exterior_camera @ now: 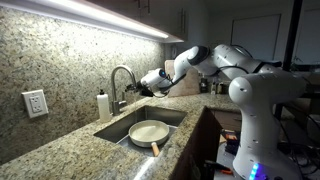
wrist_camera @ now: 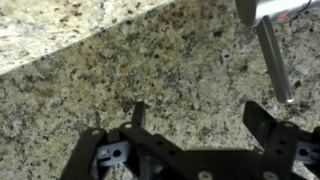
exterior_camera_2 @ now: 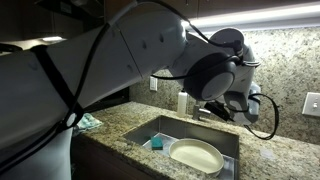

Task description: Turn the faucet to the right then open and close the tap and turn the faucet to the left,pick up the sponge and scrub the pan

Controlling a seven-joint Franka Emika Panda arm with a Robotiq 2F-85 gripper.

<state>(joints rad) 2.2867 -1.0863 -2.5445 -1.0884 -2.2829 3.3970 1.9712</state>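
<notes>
The tool hung by the faucet, jaws apart, empty. The pan lay in the sink, sponge seemingly beside it.

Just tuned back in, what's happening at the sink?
The gripper is open and empty, held close to the faucet at the back of the sink without gripping it. The pan lies in the sink with the sponge beside it; the gripper touches neither.
</notes>
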